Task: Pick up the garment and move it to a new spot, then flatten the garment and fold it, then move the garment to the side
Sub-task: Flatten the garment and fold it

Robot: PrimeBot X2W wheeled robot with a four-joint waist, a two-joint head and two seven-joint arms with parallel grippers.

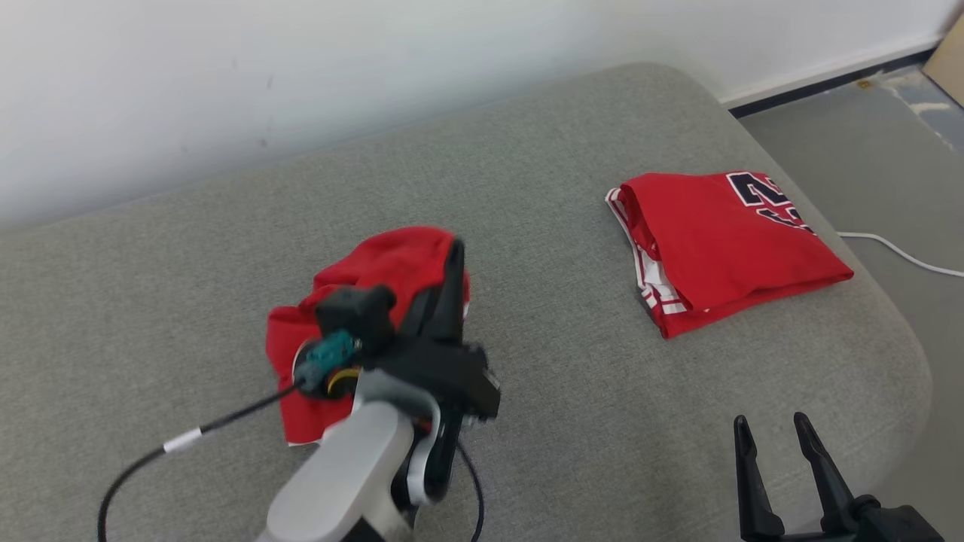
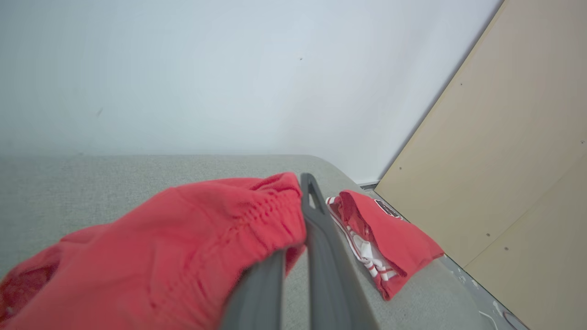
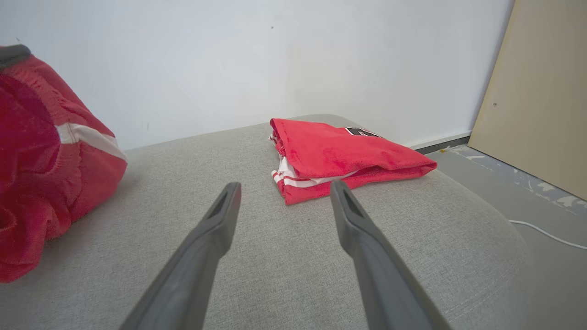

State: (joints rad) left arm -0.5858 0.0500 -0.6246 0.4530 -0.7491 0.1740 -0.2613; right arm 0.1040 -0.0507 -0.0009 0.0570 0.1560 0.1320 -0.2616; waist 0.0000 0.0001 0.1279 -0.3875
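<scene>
The left gripper (image 1: 454, 260) is clamped on the far edge of the crumpled red garment (image 1: 376, 263), which is heaped left of centre on the grey cushion (image 1: 565, 188) and runs roughly near-left to far-right, while the right gripper (image 1: 772, 427) hangs open near right.

A folded red jersey (image 1: 723, 248) with white striped trim and dark lettering lies near the right end of a grey upholstered cushion (image 1: 527, 173) against a white wall (image 1: 301, 75), a white cable (image 1: 928, 266) crosses the grey floor (image 1: 828, 143), and a beige board (image 3: 541, 91) stands by the wall.
</scene>
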